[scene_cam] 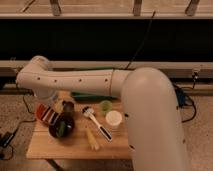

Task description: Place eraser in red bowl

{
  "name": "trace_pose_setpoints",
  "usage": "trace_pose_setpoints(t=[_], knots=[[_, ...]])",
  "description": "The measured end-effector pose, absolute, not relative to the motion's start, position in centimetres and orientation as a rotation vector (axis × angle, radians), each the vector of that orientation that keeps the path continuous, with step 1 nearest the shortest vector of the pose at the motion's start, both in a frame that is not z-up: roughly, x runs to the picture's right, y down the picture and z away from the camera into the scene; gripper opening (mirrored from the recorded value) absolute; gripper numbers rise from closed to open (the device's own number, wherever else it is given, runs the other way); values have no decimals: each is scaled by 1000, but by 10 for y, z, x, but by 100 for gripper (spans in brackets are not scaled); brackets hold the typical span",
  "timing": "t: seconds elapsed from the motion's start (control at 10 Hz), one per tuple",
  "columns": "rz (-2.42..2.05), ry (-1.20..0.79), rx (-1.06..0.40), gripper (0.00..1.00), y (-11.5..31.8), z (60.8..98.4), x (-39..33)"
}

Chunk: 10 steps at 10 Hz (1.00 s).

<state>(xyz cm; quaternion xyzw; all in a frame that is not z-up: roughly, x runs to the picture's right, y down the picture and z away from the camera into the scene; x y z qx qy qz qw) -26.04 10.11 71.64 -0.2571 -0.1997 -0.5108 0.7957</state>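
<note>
Eraser (46, 114) at far left of counter (75, 147), tilted, striped face showing dark, red and white bands, over the near-right part of red bowl (39, 108); cannot tell whether resting on the rim or raised off it. Red bowl at left edge of counter, only its orange-red left rim visible past the eraser. Gripper (54, 106) well above the counter's left end, just right of the red bowl, hanging from the wrist under the pale arm (75, 80); fingers closed tight, seemingly pinching the eraser's upper right end, contact point itself shadowed. Arm stretched across the scene from the bulky white segment at right to an elbow at upper left, then down toward the bowl. Dark brown bowl (61, 126) just right of and nearer than the red bowl, lower than the eraser's lower end, something green inside. Small dark cup (67, 105) behind the dark bowl, beside the gripper. White-handled brush (97, 125) laid diagonally mid-counter. Yellowish stick-like item (92, 139) near front edge. White cup (113, 118) right of the brush, small green cup (105, 106) behind it. Teal sponge (87, 97) at back edge, partly hidden by the arm
</note>
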Motion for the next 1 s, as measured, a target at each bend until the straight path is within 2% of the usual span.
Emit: trace_pose_setpoints(t=[0.5,0.7,1.0], knots=[[-1094,-446,-575,0,101,758,-278],[-1069,-454,-574,0,88,780,-284],[-1006,-493,-543,0,72,794,-295]])
